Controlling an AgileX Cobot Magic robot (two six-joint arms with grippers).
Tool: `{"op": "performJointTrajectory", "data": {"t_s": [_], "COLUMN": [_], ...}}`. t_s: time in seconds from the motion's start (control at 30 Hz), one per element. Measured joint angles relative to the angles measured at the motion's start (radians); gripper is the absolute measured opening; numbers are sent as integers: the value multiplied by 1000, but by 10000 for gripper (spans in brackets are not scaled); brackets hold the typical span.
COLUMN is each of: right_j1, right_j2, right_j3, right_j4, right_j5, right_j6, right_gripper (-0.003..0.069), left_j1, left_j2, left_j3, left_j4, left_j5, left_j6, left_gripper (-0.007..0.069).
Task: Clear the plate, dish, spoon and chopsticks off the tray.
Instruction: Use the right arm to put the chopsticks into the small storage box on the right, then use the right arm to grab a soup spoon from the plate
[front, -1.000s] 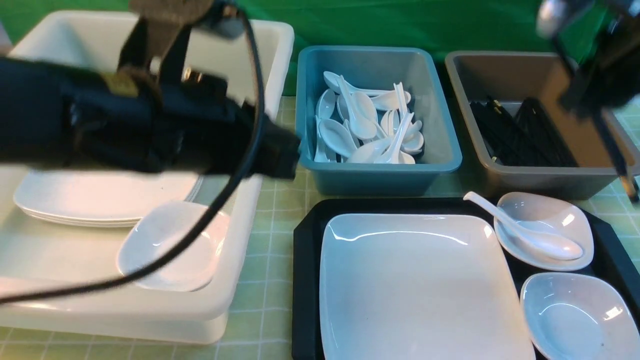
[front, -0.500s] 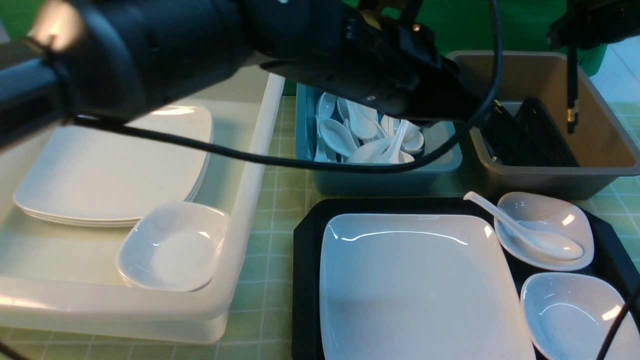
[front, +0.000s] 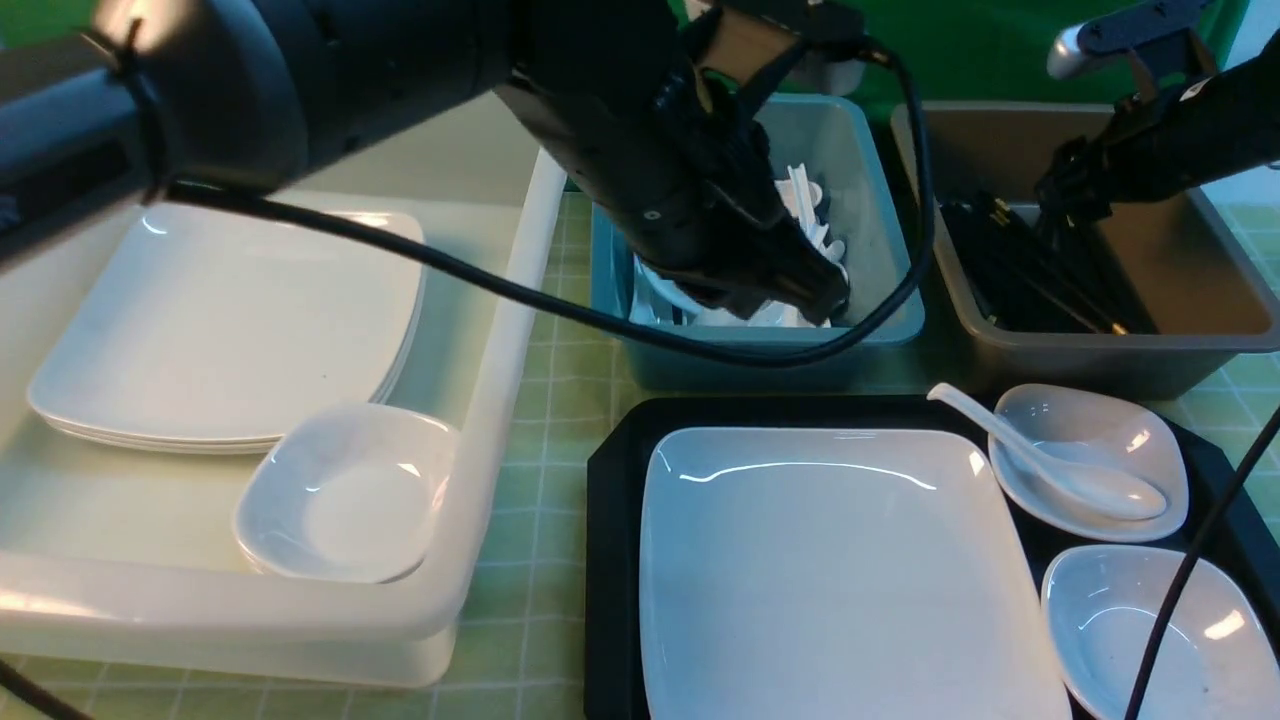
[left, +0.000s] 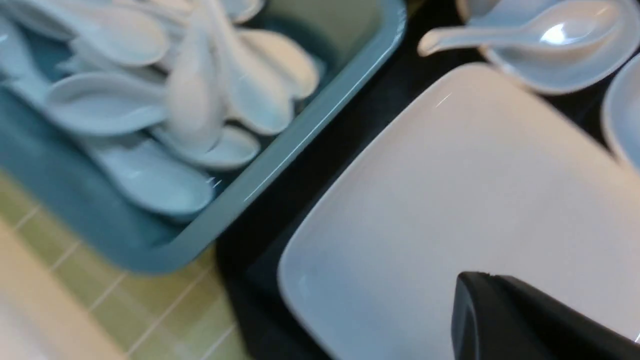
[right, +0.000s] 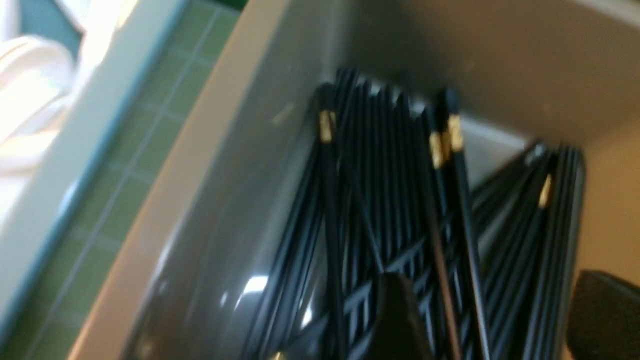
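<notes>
Left gripper (front: 800, 295), pressed shut, hides much of the blue spoon tub (front: 870, 335); right gripper (right: 495, 295) is spread above the chopsticks (right: 390, 210) in the brown tub (front: 1100, 355).

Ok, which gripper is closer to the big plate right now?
Left. The left gripper hangs over the blue tub, just beyond the plate's far rim. The right gripper is farther off, over the brown tub.

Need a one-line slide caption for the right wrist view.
Open right claw hovers over black chopsticks piled in the brown-grey tub.
</notes>
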Motion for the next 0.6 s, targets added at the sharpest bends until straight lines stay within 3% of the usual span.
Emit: {"op": "performJointTrajectory", "data": {"t_s": [0.17, 0.23, 0.3, 0.4, 0.57, 0.6], "right_j1": [0, 0, 7, 25, 106, 150], "right_j2": [-158, -208, -273, -326, -393, -398], "right_j3": [-21, -27, -18, 42, 207, 286], "right_j4": [-65, -66, -68, -72, -72, -72], "right_j5": [321, 433, 570, 592, 566, 507], "right_j6": [98, 98, 88, 63, 29, 16], "right_gripper": [361, 295, 184, 132, 173, 230], "left_j1": [37, 53, 74, 81, 81, 81], "left_j2": [-90, -121, -185, -257, -393, -434], "left_j3": [0, 0, 32, 111, 329, 404], "left_j4": [76, 77, 84, 84, 55, 42], "left_j5": [100, 126, 137, 124, 43, 2], "left_j6": [-33, -34, -53, -61, -74, -86], "left_gripper": [-17, -17, -17, -17, -17, -17]}}
